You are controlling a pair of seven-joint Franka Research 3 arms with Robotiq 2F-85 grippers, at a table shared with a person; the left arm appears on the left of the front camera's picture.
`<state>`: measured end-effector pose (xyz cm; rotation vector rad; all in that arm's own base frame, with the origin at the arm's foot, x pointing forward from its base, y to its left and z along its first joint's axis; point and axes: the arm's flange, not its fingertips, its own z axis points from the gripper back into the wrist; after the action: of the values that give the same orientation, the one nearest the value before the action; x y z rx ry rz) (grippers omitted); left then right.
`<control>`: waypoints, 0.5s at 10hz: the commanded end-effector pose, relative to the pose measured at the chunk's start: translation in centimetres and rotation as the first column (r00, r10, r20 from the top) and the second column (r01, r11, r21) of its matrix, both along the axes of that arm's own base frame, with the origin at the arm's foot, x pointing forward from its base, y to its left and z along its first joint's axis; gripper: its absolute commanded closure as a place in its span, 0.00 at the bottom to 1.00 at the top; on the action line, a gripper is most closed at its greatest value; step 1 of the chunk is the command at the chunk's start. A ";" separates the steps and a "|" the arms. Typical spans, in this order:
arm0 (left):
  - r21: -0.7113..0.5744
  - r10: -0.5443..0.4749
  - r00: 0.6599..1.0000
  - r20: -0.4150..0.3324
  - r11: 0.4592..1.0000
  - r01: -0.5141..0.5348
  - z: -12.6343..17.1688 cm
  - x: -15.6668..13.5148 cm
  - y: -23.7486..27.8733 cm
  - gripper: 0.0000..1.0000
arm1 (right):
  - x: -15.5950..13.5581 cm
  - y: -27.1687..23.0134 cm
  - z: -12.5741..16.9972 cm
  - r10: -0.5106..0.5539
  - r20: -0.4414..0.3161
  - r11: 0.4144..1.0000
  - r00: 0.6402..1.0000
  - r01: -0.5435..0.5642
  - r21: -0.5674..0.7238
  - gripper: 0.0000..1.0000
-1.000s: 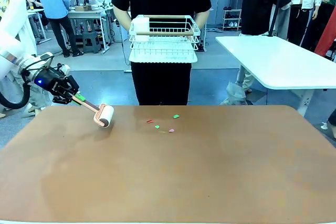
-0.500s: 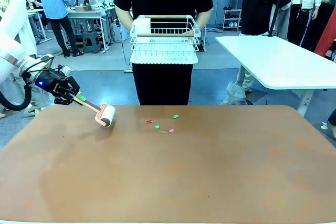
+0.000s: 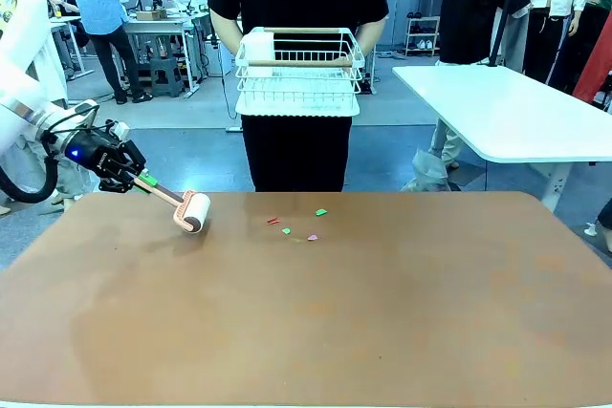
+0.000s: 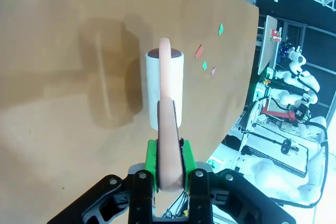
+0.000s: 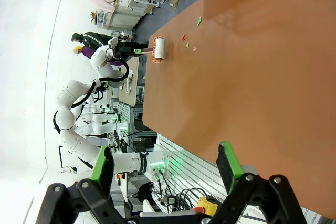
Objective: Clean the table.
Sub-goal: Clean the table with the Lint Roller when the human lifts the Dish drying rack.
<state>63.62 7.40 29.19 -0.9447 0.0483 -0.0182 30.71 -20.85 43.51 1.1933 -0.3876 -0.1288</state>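
Note:
The reddish-brown table [image 3: 382, 312] carries a few small red, green and pink paper scraps [image 3: 285, 231] near its far middle. My left gripper [image 3: 134, 176] is shut on the pink handle of a lint roller [image 3: 194, 212], whose white roll hovers just above the table's far left, left of the scraps. In the left wrist view the green pads clamp the handle [image 4: 169, 156], the roll [image 4: 164, 85] hovers above the table [image 4: 63, 77] and the scraps [image 4: 198, 51] lie beyond it. My right gripper [image 5: 165, 162] is open above the table's near edge [image 5: 252, 66], holding nothing.
A person in black stands at the far side, holding a white wire basket [image 3: 298, 69] with a second roller inside. A white-topped table [image 3: 516, 112] stands at the back right. Other people move about in the background.
The left gripper has kept the lint roller in about the same place, left of the scraps. The scraps and the person's basket have not moved.

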 end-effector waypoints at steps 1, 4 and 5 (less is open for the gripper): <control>-0.061 -0.023 0.999 0.038 0.998 0.026 -1.1 0.7 -0.2 0.78 | -0.2 0.0 0.4 0.004 0.014 1.000 1.000 -0.004 0.007 0.00; -0.079 -0.047 0.997 0.058 0.996 0.052 -3.4 1.8 -1.3 0.78 | -0.2 0.0 0.4 0.004 0.014 1.000 1.000 -0.004 0.007 0.00; -0.073 -0.057 0.997 0.047 0.995 0.061 -4.0 1.8 -1.9 0.78 | -0.2 0.0 0.4 0.004 0.014 1.000 1.000 -0.004 0.007 0.00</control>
<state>64.64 5.67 25.92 -0.9991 0.0477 -0.0738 30.71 -20.85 43.51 1.1933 -0.3875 -0.1289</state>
